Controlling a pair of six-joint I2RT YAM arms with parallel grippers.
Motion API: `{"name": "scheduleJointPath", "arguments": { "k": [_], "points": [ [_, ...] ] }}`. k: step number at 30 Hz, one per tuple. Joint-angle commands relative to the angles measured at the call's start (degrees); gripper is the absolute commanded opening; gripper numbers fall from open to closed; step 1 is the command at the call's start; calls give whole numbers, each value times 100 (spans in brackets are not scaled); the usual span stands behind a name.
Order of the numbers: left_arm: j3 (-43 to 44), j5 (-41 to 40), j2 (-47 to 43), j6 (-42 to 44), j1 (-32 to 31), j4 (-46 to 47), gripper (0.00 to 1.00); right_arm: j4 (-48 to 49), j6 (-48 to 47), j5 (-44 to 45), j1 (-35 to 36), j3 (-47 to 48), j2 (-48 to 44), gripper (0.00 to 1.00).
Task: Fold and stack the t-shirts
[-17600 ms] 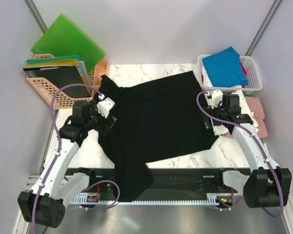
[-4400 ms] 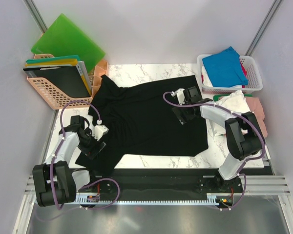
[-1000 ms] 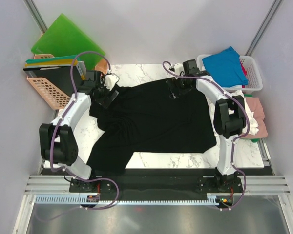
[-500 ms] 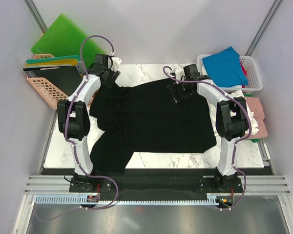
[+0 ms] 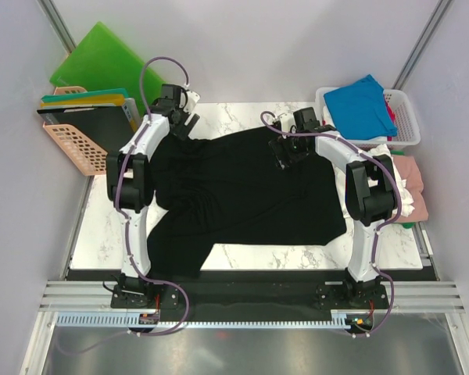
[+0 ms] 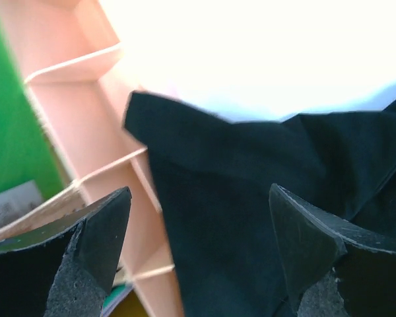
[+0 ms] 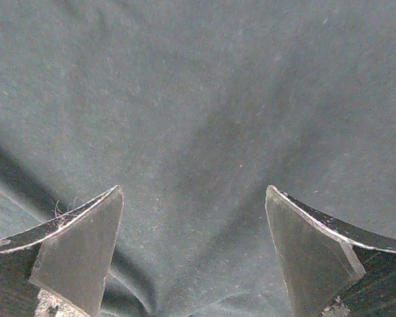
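Observation:
A large black t-shirt (image 5: 242,187) lies spread on the marble table (image 5: 242,113), one part trailing toward the front left. My left gripper (image 5: 186,125) hovers open at the shirt's far-left corner. In the left wrist view that black corner (image 6: 251,178) lies between and below the open left gripper (image 6: 198,224), next to the pink rack. My right gripper (image 5: 284,156) stands open over the shirt's back edge. The right wrist view shows only black cloth (image 7: 198,119) under the right gripper (image 7: 195,218). A bright blue t-shirt (image 5: 361,103) lies in the white basket. Pink (image 5: 412,168) and white (image 5: 404,200) shirts sit at the right.
A pink wire rack (image 5: 78,144) with flat boards stands at the back left, and its dividers (image 6: 72,119) are close to my left fingers. A green plastic board (image 5: 105,66) leans on the wall behind it. The white basket (image 5: 409,117) is at the back right.
My left gripper has moved back, to the shirt's far-left corner. The right gripper has shifted back and to the left. The shirt lies much as before.

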Motion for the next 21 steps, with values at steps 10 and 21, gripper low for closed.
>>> {"name": "scheduleJointPath", "arguments": {
  "k": [10, 21],
  "points": [
    [1339, 511, 1320, 563, -307, -651, 89, 370, -33, 155, 11, -645, -341, 95],
    [1804, 89, 1953, 801, -333, -677, 89, 493, 55, 67, 3, -909, -420, 95]
  ]
}}
